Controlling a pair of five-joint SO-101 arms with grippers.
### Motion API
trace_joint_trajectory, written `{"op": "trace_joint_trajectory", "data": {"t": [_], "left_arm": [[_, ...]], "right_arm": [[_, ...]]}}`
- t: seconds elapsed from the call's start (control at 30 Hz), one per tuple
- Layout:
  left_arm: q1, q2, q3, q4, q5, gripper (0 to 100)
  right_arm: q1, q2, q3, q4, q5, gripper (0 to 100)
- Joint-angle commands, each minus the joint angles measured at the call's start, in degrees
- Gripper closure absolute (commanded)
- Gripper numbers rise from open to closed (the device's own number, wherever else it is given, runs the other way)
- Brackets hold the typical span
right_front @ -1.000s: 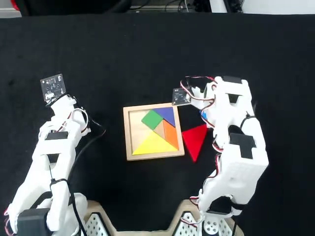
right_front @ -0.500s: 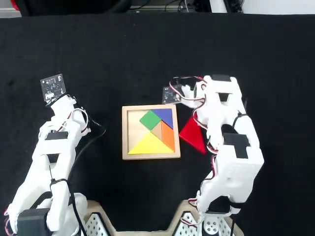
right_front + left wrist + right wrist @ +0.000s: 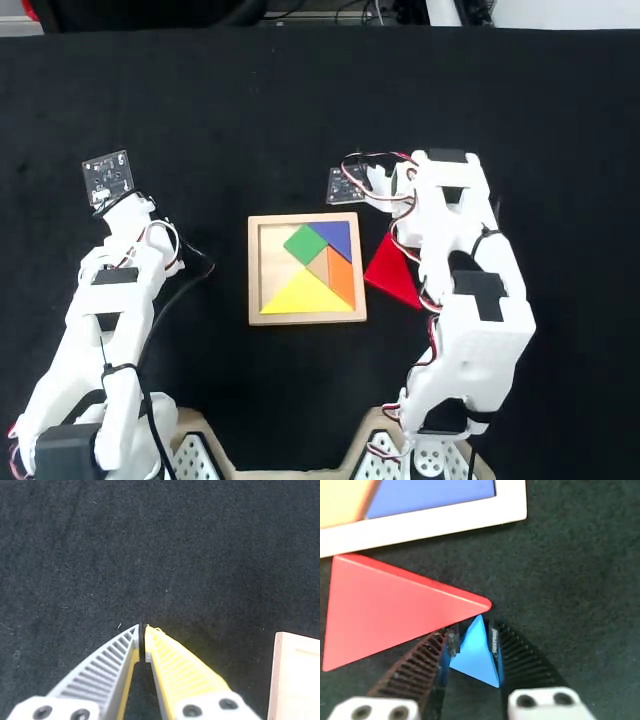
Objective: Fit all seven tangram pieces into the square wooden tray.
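Black tabletop (image 3: 200, 120) throughout. At centre, square wooden tray (image 3: 255, 268), partly filled with coloured pieces (image 3: 300, 292), bare wood along its left side. Just beside tray's right rim, flat on the tabletop: large red triangle (image 3: 392, 272). Right tool (image 3: 470, 647) low beside it, clamped on small light-blue triangle (image 3: 476, 655), tip at the red corner. Left tool (image 3: 141, 645) pinched closed, empty, off tray's left side. Risks judged: red triangle dragged or tray shoved on lift-off, through contact; thin blue piece twisting out, through edge-only grip.
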Motion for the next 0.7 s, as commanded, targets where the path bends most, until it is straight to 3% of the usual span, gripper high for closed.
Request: {"op": "trace_joint_trajectory", "data": {"t": [0.0,0.1,0.17,0.67], "left_arm": [[0.66,-1.76,-0.22,-1.05,-0.44,97],[0.66,-1.76,-0.22,-1.05,-0.44,97],[0.66,-1.76,-0.22,-1.05,-0.44,97],[0.66,-1.76,-0.22,-1.05,-0.44,97]], "right_arm": [[1.41,-0.66,-3.38,5.36,-0.26,78.9],[2.55,-0.92,-5.67,10.37,5.45,65.0],[3.60,-0.66,-7.08,12.04,7.56,61.1],[5.27,7.34,-10.68,10.29,7.74,61.0]]}}
